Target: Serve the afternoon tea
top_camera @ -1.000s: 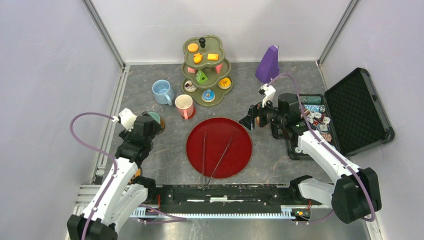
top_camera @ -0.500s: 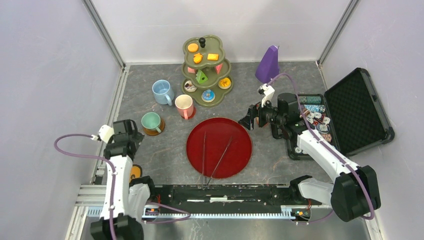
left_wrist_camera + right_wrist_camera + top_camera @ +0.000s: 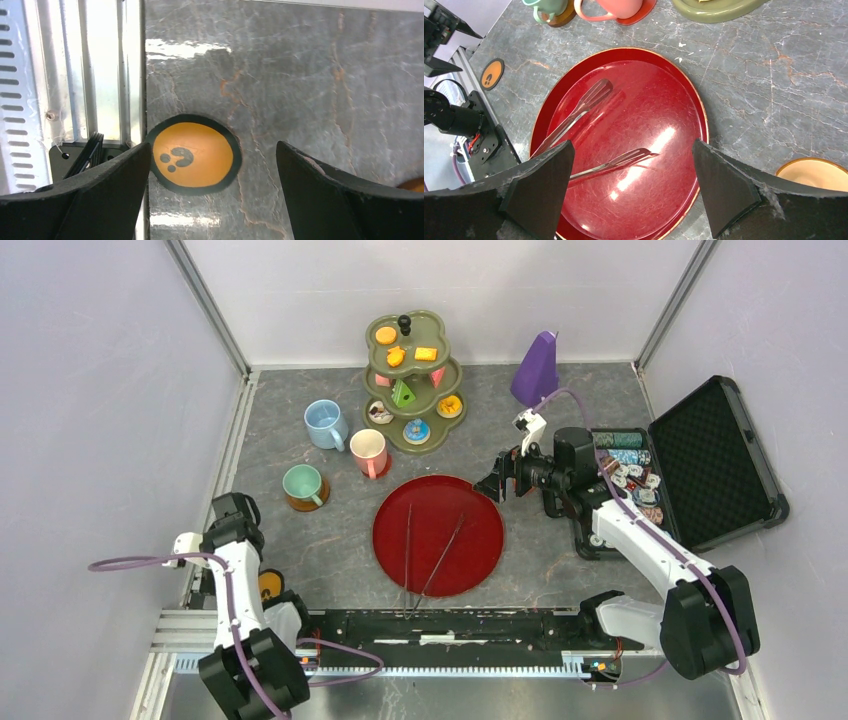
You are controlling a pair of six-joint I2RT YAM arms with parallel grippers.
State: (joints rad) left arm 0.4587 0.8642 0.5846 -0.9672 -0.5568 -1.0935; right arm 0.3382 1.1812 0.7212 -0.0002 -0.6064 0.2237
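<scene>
A green three-tier stand (image 3: 384,369) at the back holds orange biscuits (image 3: 386,335), a cake slice (image 3: 403,393) and donuts (image 3: 450,405). The blue mug (image 3: 325,423), pink mug (image 3: 369,452) and green mug (image 3: 303,485) stand to its left. My right gripper (image 3: 497,483) (image 3: 633,141) hangs open over the right rim of the red tray (image 3: 480,508), with nothing between its fingers. A small orange cup (image 3: 816,172) sits just right of it. At the table's left edge my left gripper (image 3: 233,515) (image 3: 212,147) is open and empty, looking down on an orange disc (image 3: 192,155).
Two metal tongs (image 3: 408,540) (image 3: 445,550) lie in the tray. An open black case (image 3: 710,460) with poker chips (image 3: 630,465) stands at the right. A purple metronome (image 3: 535,368) is at the back right. A metal rail (image 3: 75,75) runs along the left edge.
My left arm has drawn back from beside the green mug to the near left edge, leaving the mug standing. The right gripper has barely moved.
</scene>
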